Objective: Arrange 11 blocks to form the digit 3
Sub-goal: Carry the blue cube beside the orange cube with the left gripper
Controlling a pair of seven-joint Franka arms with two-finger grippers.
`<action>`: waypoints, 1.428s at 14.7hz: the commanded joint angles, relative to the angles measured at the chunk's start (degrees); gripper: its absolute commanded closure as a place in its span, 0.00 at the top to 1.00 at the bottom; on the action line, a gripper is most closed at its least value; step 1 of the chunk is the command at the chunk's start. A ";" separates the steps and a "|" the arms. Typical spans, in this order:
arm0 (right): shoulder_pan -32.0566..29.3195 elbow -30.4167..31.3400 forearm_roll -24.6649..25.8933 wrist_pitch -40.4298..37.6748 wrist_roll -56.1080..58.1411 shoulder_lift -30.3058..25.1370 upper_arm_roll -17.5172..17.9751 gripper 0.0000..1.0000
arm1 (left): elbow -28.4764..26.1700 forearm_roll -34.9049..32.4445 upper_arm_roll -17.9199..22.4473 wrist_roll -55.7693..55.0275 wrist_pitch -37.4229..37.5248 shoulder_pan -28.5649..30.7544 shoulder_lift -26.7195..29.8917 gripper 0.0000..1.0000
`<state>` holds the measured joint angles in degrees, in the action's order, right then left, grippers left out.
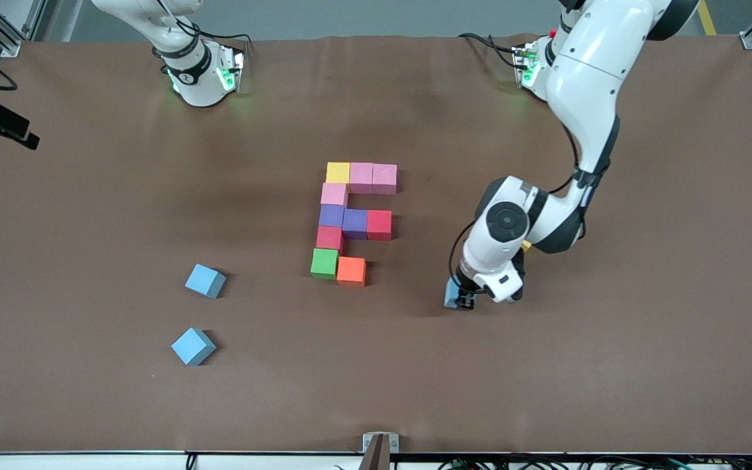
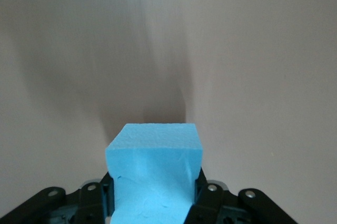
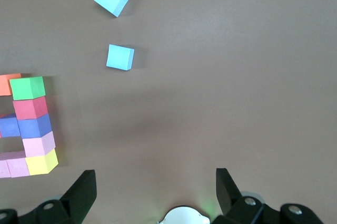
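A light blue block (image 2: 154, 174) sits clamped between the left gripper (image 1: 462, 300) fingers, a little above the table (image 1: 611, 339). The right gripper (image 3: 155, 195) waits with jaws wide apart, holding nothing.

Plenty of bare table (image 1: 611, 365) is sitting open around the block figure (image 1: 353, 219); just two loose blue cubes (image 1: 205, 281) (image 1: 192, 346) are cluttering the right arm's end.

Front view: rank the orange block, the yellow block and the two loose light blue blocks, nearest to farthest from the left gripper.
From the left gripper, shut on a light blue block:
1. Orange block, at the figure's near end.
2. Yellow block, at the figure's top corner.
3. The two loose light blue blocks, toward the right arm's end: too close to call.
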<state>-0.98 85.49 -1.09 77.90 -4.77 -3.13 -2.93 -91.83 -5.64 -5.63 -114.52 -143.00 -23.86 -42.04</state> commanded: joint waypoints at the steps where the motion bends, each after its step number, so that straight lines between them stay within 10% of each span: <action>1: -0.25 2.05 -0.58 -0.56 0.46 -2.14 0.38 1.00 | 6.73 0.81 0.35 -7.18 0.09 -1.54 -4.27 0.30; 21: 0.63 2.22 0.12 -0.56 0.55 -1.70 0.03 1.00 | 13.33 5.20 0.26 -10.55 0.09 -13.58 -10.69 0.31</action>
<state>-0.48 86.21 -1.06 77.06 -4.76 -3.65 -2.81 -81.15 -2.46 -5.59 -124.94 -143.02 -36.07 -49.84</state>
